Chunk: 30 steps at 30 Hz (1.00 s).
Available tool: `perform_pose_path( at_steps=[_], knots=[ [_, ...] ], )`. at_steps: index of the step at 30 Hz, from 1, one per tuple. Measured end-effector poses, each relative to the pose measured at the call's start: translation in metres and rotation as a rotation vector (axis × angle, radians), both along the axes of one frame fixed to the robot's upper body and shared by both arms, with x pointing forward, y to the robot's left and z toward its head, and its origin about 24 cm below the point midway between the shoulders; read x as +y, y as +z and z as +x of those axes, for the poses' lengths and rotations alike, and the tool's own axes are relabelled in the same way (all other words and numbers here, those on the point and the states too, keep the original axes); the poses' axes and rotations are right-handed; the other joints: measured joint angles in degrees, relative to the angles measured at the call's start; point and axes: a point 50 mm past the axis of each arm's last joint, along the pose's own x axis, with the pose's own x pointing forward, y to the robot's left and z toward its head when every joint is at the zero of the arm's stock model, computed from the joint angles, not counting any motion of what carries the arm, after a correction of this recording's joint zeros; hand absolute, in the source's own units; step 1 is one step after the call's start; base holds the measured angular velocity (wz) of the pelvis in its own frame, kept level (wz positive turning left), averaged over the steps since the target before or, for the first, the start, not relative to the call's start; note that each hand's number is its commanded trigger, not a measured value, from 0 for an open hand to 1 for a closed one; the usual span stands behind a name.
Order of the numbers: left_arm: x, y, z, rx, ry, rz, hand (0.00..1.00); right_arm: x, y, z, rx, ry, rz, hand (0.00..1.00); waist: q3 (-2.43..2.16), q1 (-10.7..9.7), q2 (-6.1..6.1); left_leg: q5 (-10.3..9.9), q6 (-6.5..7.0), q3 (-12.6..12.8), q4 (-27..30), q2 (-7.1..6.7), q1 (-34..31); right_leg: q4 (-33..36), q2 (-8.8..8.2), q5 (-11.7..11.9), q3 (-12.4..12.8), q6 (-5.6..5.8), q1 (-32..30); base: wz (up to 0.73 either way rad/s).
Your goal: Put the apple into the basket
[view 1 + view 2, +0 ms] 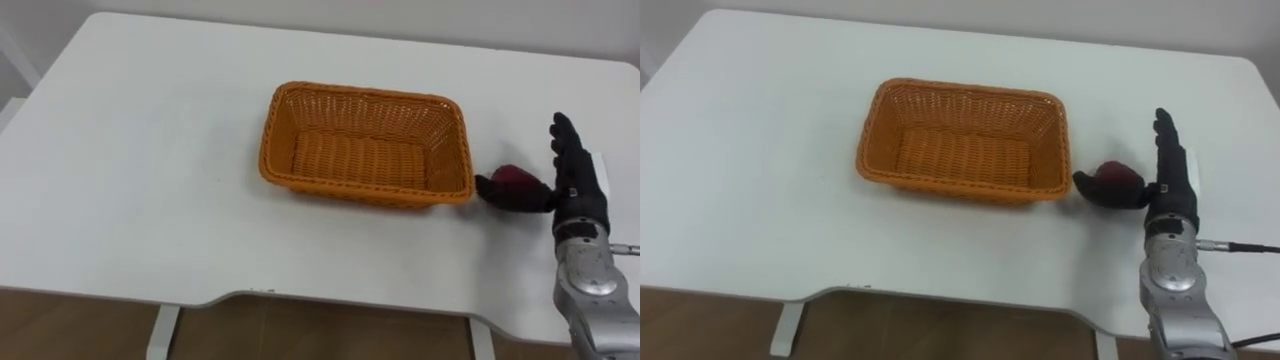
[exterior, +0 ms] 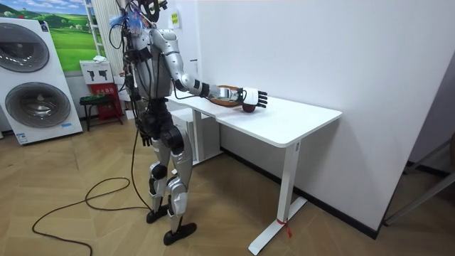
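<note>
Here's the white table [image 1: 150, 150], and out on it sits the orange wicker basket [image 1: 365, 93], long side toward the robot, its woven floor open to view. The apple [image 1: 515, 180], dark red, lies on the table just right of the basket, close against its right wall. That wall is what stands between the fruit and the basket's inside.

The right hand [image 1: 572, 172] is in from the near right, standing on edge just right of the apple. Its fingers [image 1: 562, 135] are straight and point to the far side. The thumb [image 1: 500, 190] is stretched left along the apple's near side, almost up to the basket. So the hand is spread wide, nothing clamped, the apple sitting in the crook between thumb and palm. Whether the palm touches it I cannot tell.

In the room view the robot stands upright on both feet at the table's long front side, on the room view's left, right arm reaching over the top. Behind it are two stacked washers [image 2: 35, 78] and a small stool [image 2: 99, 107].
</note>
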Motion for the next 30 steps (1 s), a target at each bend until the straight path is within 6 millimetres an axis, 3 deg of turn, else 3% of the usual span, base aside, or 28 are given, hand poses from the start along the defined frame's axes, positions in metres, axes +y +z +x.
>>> perform_pose_path(
  at_steps=[12, 13, 14, 15, 22, 30],
  knots=[
    [0.001, 0.0, -0.011, 0.032, 0.007, 0.001, 0.0, -0.004, -0.013, -0.005, 0.067, -0.007, 0.0, 0.0, 0.02, 0.0, -0.12, 0.0, 0.0, -0.1, 0.3, -0.01, 0.0, 0.1, -0.02, 0.0, -0.1, -0.01, 0.0, 0.0],
    [0.001, 0.0, -0.011, 0.034, 0.007, 0.001, 0.0, -0.004, -0.013, -0.005, 0.069, -0.007, -0.002, 0.53, 0.02, 0.0, -0.15, 0.0, 0.0, -0.2, 0.3, -0.02, 0.0, 0.1, -0.04, 0.0, -0.1, -0.01, 0.1, 0.04],
    [0.002, 0.0, -0.012, 0.039, 0.007, 0.0, 0.0, -0.004, -0.014, -0.005, 0.073, -0.003, -0.002, 0.66, 0.04, 0.0, -0.24, 0.0, -0.01, -0.3, 0.4, -0.02, 0.0, 0.1, -0.05, 0.0, -0.2, -0.01, 0.2, 0.08],
    [0.003, 0.0, -0.013, 0.043, 0.001, 0.001, 0.0, -0.005, -0.018, -0.006, 0.087, -0.006, 0.001, 1.0, 0.13, 0.0, -0.38, 0.0, -0.02, -0.5, 0.5, -0.02, 0.1, 0.0, -0.08, 0.0, -0.6, -0.01, 0.5, 0.11],
    [0.006, 0.001, -0.011, 0.048, -0.012, 0.005, 0.0, -0.019, -0.027, -0.009, 0.145, -0.038, -0.049, 1.0, -0.14, -0.3, -0.84, -0.2, -0.15, -2.7, 1.5, -0.29, -0.2, -0.7, -0.24, 0.0, -2.7, -0.05, 1.9, 0.15],
    [0.007, 0.001, -0.01, 0.057, -0.013, -0.007, 0.0, -0.039, -0.027, -0.011, 0.14, -0.13, -0.021, 1.0, -0.36, -0.1, -0.68, -0.2, -0.36, -3.2, 1.9, -0.05, -0.1, -1.7, 0.13, 0.2, -3.1, -0.32, 2.5, 0.04]
  ],
)
